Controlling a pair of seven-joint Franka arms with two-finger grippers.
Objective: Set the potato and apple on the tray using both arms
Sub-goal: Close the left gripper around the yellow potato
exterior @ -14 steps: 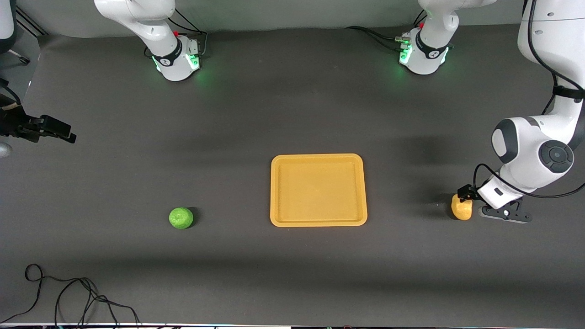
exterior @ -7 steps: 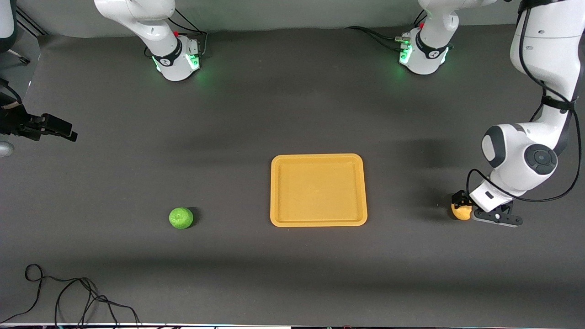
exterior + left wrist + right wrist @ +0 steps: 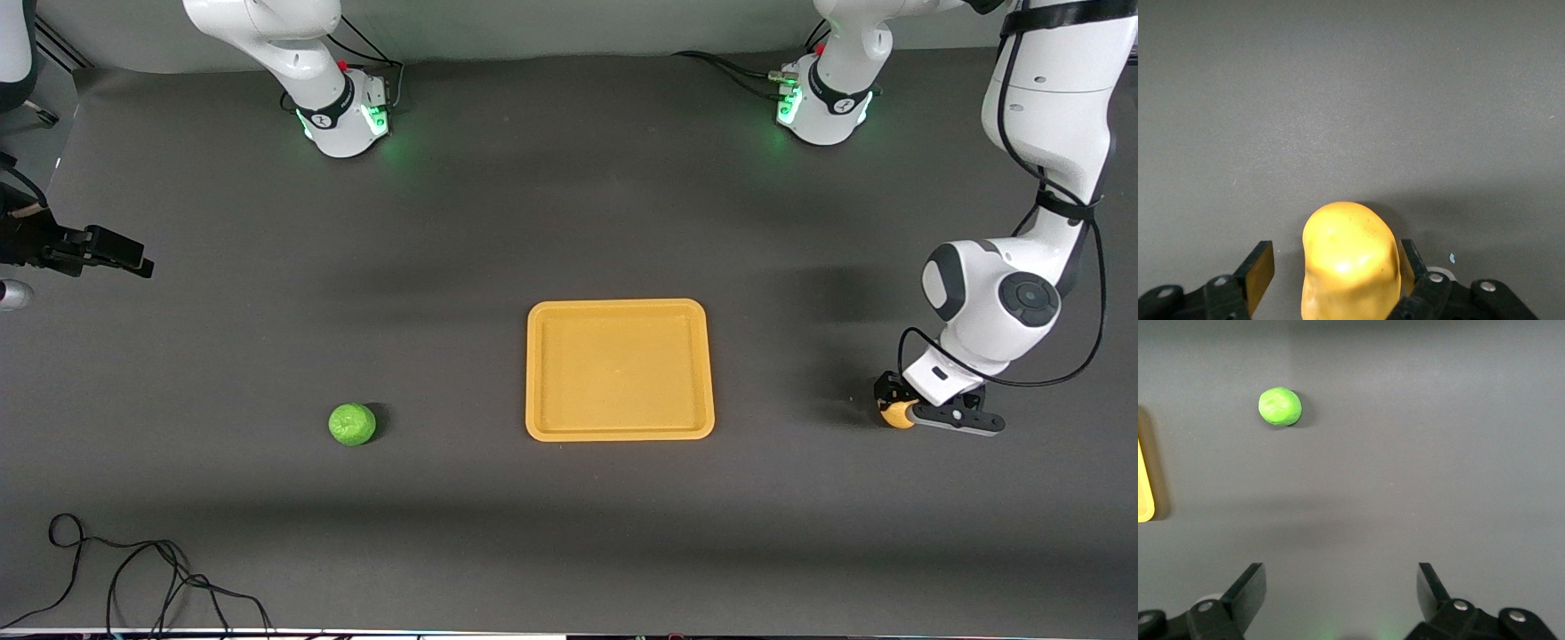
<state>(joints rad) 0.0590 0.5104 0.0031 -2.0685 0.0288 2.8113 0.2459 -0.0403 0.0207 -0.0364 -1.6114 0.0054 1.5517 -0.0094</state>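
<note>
The yellow potato (image 3: 899, 415) lies on the dark table at the left arm's end, mostly hidden under my left gripper (image 3: 893, 403). In the left wrist view the potato (image 3: 1350, 260) sits between the open jaws of the left gripper (image 3: 1335, 255), with a gap at one finger (image 3: 1260, 269). The green apple (image 3: 352, 424) lies toward the right arm's end and also shows in the right wrist view (image 3: 1279, 406). The orange-yellow tray (image 3: 620, 307) lies between them with nothing on it. My right gripper (image 3: 120, 254) is open and empty at the table's right-arm end (image 3: 1338, 580).
A loose black cable (image 3: 133, 578) lies at the table corner nearest the front camera, at the right arm's end. The two green-lit arm bases (image 3: 342, 116) stand along the table edge farthest from the front camera. The tray's edge (image 3: 1143, 493) shows in the right wrist view.
My left gripper has come down over the potato and now covers most of it. The right gripper has barely moved. Apple and tray are unmoved.
</note>
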